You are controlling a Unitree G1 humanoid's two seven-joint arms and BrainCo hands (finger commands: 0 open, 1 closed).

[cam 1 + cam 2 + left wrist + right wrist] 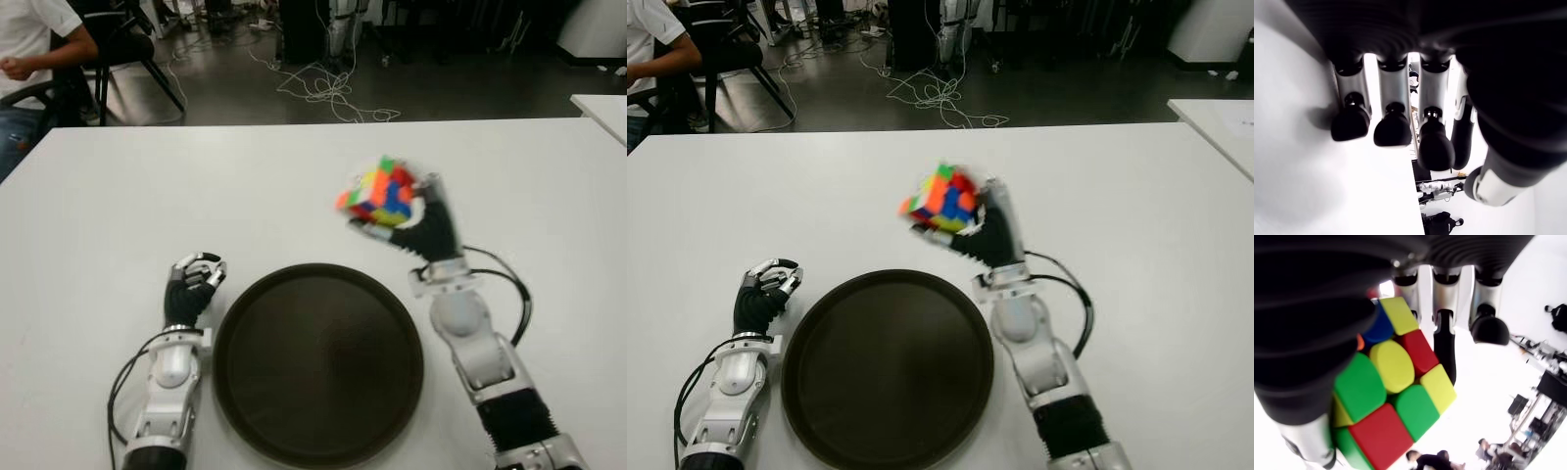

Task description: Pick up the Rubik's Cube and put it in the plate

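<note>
My right hand (407, 223) holds the multicoloured Rubik's Cube (380, 192) raised above the white table (118, 196), just beyond the far right rim of the plate. In the right wrist view the cube (1393, 396) sits between the thumb and the fingers (1444, 340) curled round it. The plate (318, 362) is a round, dark brown tray lying flat in front of me, with nothing in it. My left hand (193, 284) shows beside the plate's left rim, its fingers (1393, 129) curled and holding nothing.
A cable (514, 289) loops out from the right wrist over the table. Beyond the table's far edge are a floor with loose cables (328, 93), chairs (122, 49), and a seated person (29, 49) at the far left. Another white table corner (602, 108) shows at the right.
</note>
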